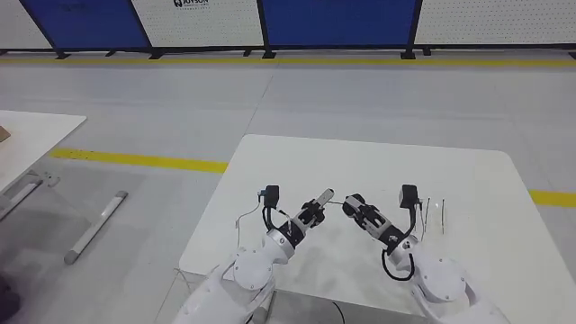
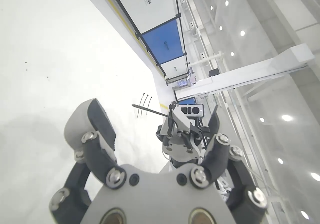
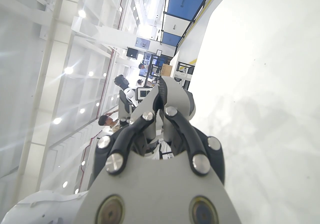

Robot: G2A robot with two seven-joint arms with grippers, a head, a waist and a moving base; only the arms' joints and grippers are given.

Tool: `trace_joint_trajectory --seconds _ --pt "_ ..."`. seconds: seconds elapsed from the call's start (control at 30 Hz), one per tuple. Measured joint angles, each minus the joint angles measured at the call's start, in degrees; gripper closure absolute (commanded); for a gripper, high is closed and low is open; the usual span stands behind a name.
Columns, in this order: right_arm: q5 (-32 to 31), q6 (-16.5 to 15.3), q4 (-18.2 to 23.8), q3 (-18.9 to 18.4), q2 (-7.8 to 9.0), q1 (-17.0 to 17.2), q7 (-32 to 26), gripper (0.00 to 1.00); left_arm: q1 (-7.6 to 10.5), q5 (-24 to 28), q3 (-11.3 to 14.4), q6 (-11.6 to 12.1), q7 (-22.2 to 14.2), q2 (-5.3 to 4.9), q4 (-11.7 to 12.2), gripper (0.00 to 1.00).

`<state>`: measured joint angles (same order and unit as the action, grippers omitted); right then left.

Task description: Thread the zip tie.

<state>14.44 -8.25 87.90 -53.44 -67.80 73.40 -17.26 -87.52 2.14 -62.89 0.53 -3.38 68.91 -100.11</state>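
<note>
In the left wrist view a thin black zip tie sticks out sideways from my right gripper, which is shut on one end of it. Its free tip points toward my left gripper. My left gripper is open and faces the right one, with nothing between its fingers. From above, the left gripper and the right gripper hang tip to tip, a small gap apart, over the near part of the table. In the right wrist view the right gripper has its pads pressed together, and the tie is hidden there.
Several spare black zip ties lie side by side on the table to the right of the right arm, and the same spare ties show beyond the held tie. Another white table stands far left. Blue and white panels line the back.
</note>
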Motion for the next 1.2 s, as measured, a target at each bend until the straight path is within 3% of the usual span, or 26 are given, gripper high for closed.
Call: trace_joint_trajectory --seconds 0.13,0.33,0.37,0.4,0.43,0.57,0.6,0.63,0.67,0.73,1.2 --pt "0.00 0.00 0.00 0.00 0.00 0.00 0.00 1.00 0.07 0.14 0.04 -0.13 0.24 0.04 0.14 0.00" --pt "0.00 0.00 0.00 0.00 0.00 0.00 0.00 1.00 1.62 -0.20 1.45 -0.55 0.79 0.47 1.29 0.00" --pt "0.00 0.00 0.00 0.00 0.00 0.00 0.00 1.00 1.75 -0.45 1.70 -0.17 0.80 0.53 1.42 0.14" --pt "0.00 0.00 0.00 0.00 0.00 0.00 0.00 1.00 1.78 -0.49 1.83 0.05 0.80 0.56 1.53 0.44" --pt "0.00 0.00 0.00 0.00 0.00 0.00 0.00 1.00 1.80 -0.43 1.88 0.18 0.79 0.59 1.63 0.56" --pt "0.00 0.00 0.00 0.00 0.00 0.00 0.00 1.00 1.62 0.09 1.55 0.55 0.76 0.62 1.97 0.68" --pt "0.00 0.00 0.00 0.00 0.00 0.00 0.00 1.00 1.53 0.13 1.45 0.60 0.55 0.60 2.02 0.75" --pt "0.00 0.00 0.00 0.00 0.00 0.00 0.00 1.00 1.43 0.24 1.31 0.63 0.23 0.57 2.03 0.90" --pt "0.00 0.00 0.00 0.00 0.00 0.00 0.00 1.00 1.31 0.41 1.07 0.65 -0.15 0.52 1.97 0.96" --pt "0.00 0.00 0.00 0.00 0.00 0.00 0.00 1.00 1.15 0.58 0.79 0.69 -0.59 0.46 1.82 1.00" --pt "0.00 0.00 0.00 0.00 0.00 0.00 0.00 1.00 0.26 -0.75 0.42 2.00 -4.44 0.09 1.50 1.00"
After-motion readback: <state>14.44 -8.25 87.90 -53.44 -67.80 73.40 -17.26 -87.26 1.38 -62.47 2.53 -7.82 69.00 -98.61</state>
